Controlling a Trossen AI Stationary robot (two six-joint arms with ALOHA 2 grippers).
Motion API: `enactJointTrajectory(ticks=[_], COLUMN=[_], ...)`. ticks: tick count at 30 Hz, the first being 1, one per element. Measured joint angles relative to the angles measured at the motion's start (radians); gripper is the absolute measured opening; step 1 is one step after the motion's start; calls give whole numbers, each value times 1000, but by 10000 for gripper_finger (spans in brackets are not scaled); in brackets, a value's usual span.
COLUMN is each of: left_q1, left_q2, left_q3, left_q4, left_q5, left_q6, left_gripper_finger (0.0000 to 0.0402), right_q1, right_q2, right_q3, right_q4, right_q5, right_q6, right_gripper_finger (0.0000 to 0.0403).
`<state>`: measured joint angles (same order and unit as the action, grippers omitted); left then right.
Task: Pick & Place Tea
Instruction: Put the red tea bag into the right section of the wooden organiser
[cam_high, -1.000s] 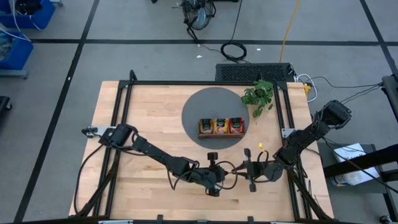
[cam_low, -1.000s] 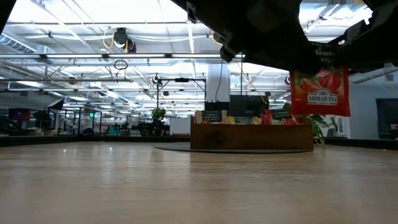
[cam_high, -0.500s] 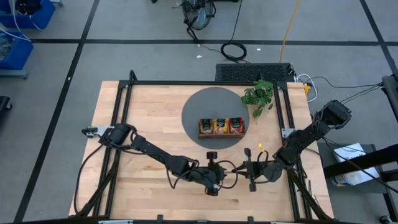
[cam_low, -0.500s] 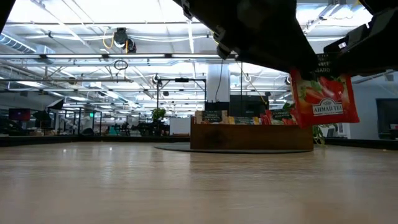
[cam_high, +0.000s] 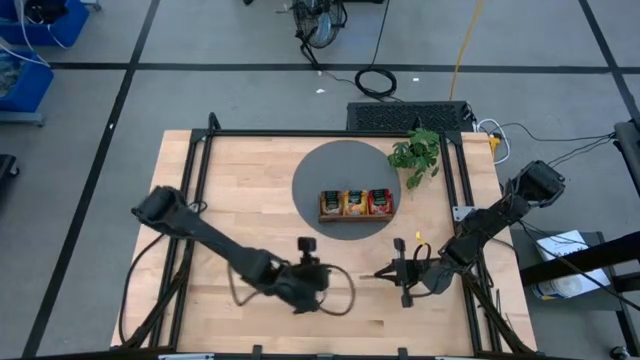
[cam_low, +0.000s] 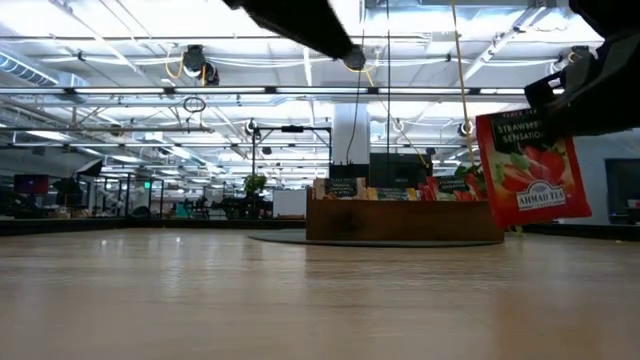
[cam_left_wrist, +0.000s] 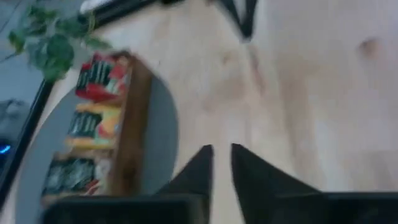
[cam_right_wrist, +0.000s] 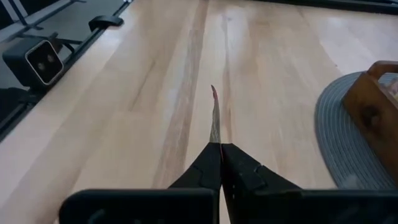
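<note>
The left gripper (cam_high: 306, 245) has pulled away, fingers nearly together, leaving the red tea sachet (cam_low: 530, 165) pinched by the right gripper (cam_high: 382, 273) near the wooden tray (cam_high: 356, 215), handover apparently done.

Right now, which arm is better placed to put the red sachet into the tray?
The right. Its claw is shut on the red sachet, held above the table near the wooden tray. The left claw holds nothing.
</note>
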<state>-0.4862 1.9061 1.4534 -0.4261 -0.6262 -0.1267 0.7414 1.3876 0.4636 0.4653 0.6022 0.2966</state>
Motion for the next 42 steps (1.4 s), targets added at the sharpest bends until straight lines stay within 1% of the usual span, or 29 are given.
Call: enactJointTrajectory(ticks=[2,3,6,8,9,11,13,14,15,17,18,22,26,28,30,32,34,37,42], left_q1=[-10,-7,23,58,79,121,157,176,196,233,248,261,254,253,254,252,243,206,186], left_q2=[-65,-105,-249,-365,-417,-515,-565,-569,-574,-580,-580,-607,-722,-805,-859,-917,-921,-919,-897], left_q3=[-81,-129,-287,-399,-451,-578,-697,-749,-797,-867,-893,-1022,-1138,-1195,-1222,-1269,-1293,-1326,-1331], left_q4=[61,77,181,240,310,458,655,758,833,921,969,1130,1234,1207,1189,1154,1194,1273,1280], left_q5=[3,3,1,41,106,273,432,495,548,622,637,617,533,476,435,413,415,416,392], left_q6=[2,-8,-47,-36,1,129,266,303,321,329,329,328,305,257,209,172,130,124,93], left_gripper_finger=[23,12,13,9,6,5,5,4,3,4,5,3,3,3,4,2,3,3,6], right_q1=[2,2,7,7,10,12,12,12,11,6,6,7,16,20,32,35,45,46,41], right_q2=[-5,-7,-19,-22,-30,-40,-50,-58,-58,-68,-77,-114,-160,-167,-186,-186,-195,-194,-194], right_q3=[-1,-1,-1,-1,-6,-18,-34,-45,-48,-66,-77,-113,-144,-152,-165,-163,-164,-162,-163], right_q4=[-9,-8,-21,-10,-12,-14,-1,-2,7,42,50,96,105,112,108,117,121,140,136], right_q5=[-1,-1,-1,0,-1,2,3,6,6,3,3,3,1,4,22,25,27,27,27], right_q6=[4,4,2,1,-1,-2,-15,-21,-22,-28,-29,-35,-26,-20,-19,-20,-28,-47,-57], right_gripper_finger=[0,0,0,0,0,0,0,0,0,0,0,0,0,0,0,0,0,0,0])
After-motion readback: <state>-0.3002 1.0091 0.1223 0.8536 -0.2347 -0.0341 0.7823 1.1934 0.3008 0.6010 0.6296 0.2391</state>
